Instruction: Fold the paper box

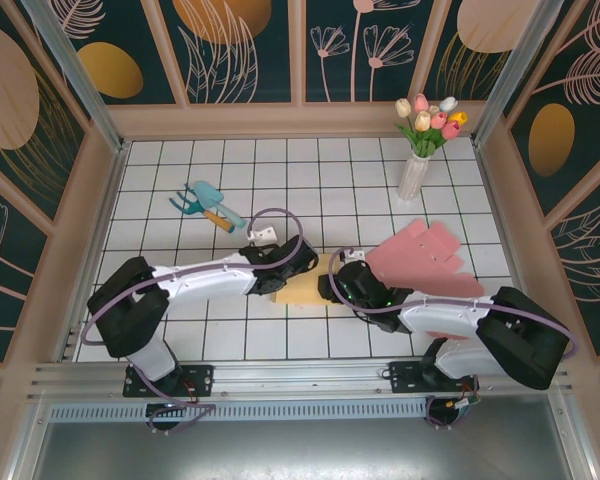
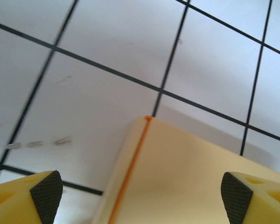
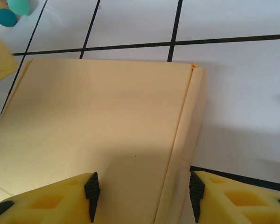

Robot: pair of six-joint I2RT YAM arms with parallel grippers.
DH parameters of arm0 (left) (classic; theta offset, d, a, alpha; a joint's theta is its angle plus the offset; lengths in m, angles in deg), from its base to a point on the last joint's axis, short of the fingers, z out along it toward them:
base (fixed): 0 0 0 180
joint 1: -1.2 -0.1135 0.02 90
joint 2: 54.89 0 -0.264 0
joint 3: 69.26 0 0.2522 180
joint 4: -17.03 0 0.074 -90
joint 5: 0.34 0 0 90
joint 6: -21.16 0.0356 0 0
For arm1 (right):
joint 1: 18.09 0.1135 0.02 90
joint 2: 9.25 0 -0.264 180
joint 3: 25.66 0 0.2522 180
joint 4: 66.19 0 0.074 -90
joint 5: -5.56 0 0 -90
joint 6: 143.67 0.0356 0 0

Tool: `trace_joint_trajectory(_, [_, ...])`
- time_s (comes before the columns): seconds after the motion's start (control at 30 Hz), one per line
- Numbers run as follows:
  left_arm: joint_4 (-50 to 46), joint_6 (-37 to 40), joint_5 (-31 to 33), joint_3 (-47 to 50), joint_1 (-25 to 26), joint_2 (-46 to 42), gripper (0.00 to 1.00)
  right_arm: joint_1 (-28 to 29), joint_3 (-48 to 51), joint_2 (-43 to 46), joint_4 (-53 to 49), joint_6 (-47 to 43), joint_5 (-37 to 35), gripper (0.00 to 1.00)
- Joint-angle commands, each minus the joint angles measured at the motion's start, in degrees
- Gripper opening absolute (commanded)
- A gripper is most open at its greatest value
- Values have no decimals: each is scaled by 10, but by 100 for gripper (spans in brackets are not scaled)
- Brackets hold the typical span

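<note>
The paper box is a flat cream-yellow sheet on the white tiled table, lying between both grippers. My left gripper hovers over its left end, open. In the left wrist view the box corner with an orange crease sits between the widely spread pads. My right gripper is over the box's right end. In the right wrist view its jaws stand open astride the box's folded right edge, with the box panel beneath and nothing pinched.
A pink sheet of paper lies under the right arm. A white vase of tulips stands at the back right. A teal and orange garden tool lies at the back left. Wooden walls enclose the table.
</note>
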Motion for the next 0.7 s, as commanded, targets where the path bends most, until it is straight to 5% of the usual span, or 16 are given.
trace_joint_trajectory(0.0, [-26,-12,-26,57,1,-60,89,-2,11,-7,17,20,-11,57])
trace_joint_trajectory(0.13, [30,-19,-71,115,15,-101,89,-1,8,-11,21,28,-11,57])
trace_joint_trajectory(0.67, [68,-36,-114,95,64,-47,88,1,5,-7,12,33,-13,57])
